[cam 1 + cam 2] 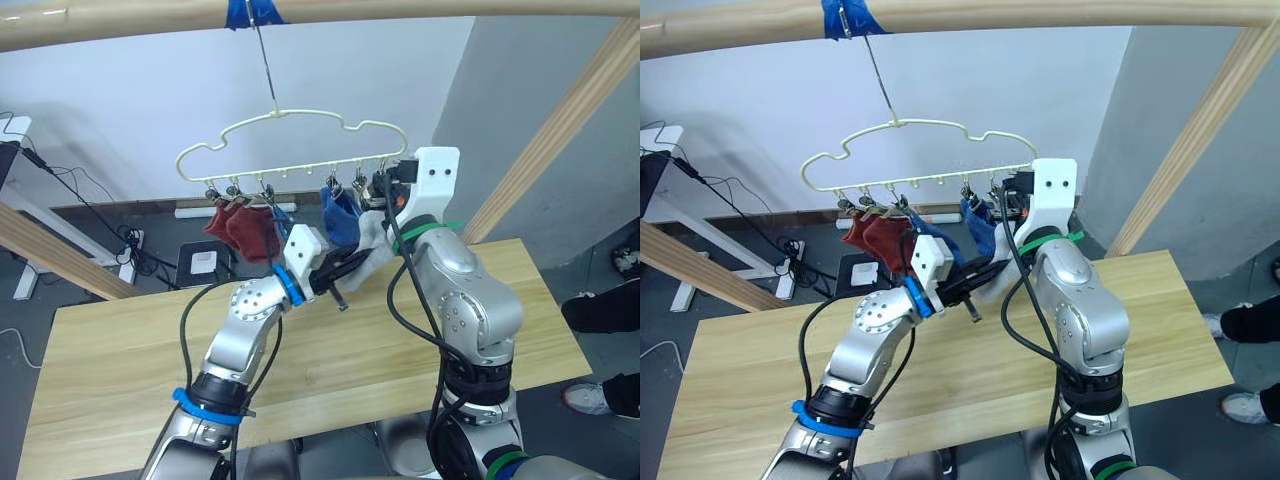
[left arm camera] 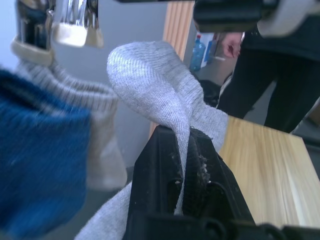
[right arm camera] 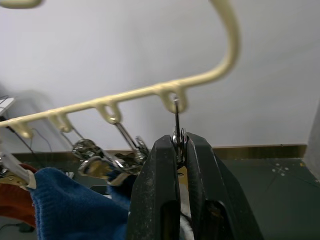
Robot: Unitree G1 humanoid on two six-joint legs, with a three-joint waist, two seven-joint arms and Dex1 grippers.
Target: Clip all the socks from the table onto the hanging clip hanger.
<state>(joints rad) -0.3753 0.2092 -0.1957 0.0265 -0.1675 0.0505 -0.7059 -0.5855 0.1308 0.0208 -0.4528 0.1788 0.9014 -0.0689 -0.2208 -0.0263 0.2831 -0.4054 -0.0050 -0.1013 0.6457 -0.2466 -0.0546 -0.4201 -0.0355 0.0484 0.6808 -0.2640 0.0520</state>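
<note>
The pale yellow clip hanger (image 1: 290,150) hangs from the top pole above the table (image 1: 120,360). Two dark red socks (image 1: 240,225) are clipped at its left and blue socks (image 1: 340,215) near its right. My left gripper (image 1: 352,262) is raised under the hanger's right part, shut on a light grey sock (image 2: 155,85) that runs up between its fingers. Another light grey sock (image 2: 97,120) hangs from a clip beside a blue sock (image 2: 40,165). My right gripper (image 3: 180,142) is shut on a metal clip (image 3: 177,120) near the hanger's right end.
Thick wooden frame poles run across the top (image 1: 300,15), slant down on the right (image 1: 560,140) and cross on the left (image 1: 50,250). A person in dark clothes (image 2: 270,75) stands past the table's right side. Cables and a power strip (image 1: 130,245) lie on the floor behind.
</note>
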